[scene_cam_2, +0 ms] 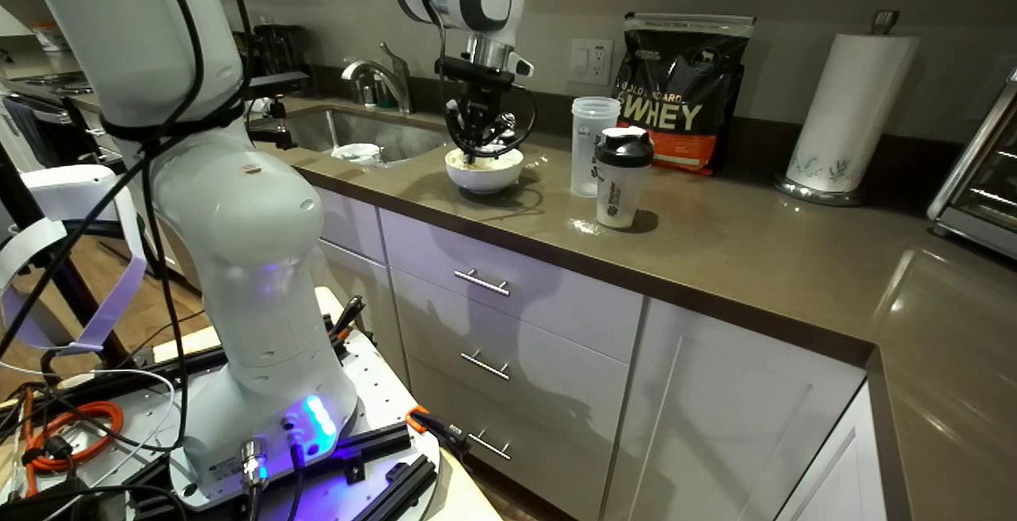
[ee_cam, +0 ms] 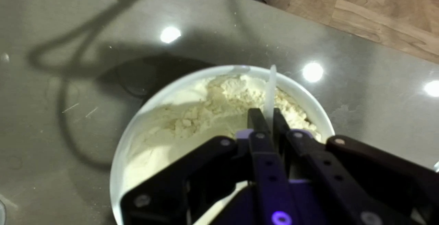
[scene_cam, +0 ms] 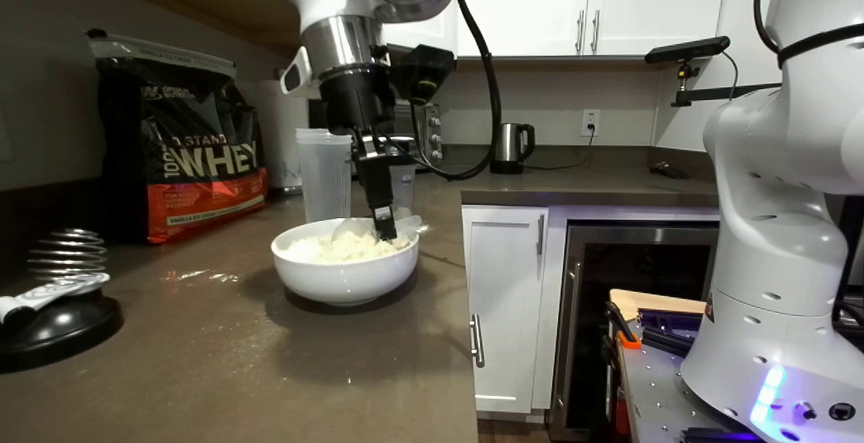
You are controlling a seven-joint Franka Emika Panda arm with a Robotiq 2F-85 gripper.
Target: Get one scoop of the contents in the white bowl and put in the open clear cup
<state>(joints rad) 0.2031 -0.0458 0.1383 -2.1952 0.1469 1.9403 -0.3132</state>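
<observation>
My tool (ee_cam: 269, 119) gripped the scoop (scene_cam: 354, 227) by its handle (ee_cam: 270, 93) — likely so it could dig into the powder (ee_cam: 199, 115).

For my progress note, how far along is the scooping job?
Done: the tool grips the scoop.
In hand: it sits in the powder inside the white bowl; its fill is unclear.
Left, likely: lift it and tip it into the open clear cup, standing apart.

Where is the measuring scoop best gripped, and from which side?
Probably the scoop's handle, from above, with the pincer closing on its two flat faces: the handle stands on edge, narrow in the wrist view, broader in an exterior view, where the round end appears sunk in the powder.
</observation>
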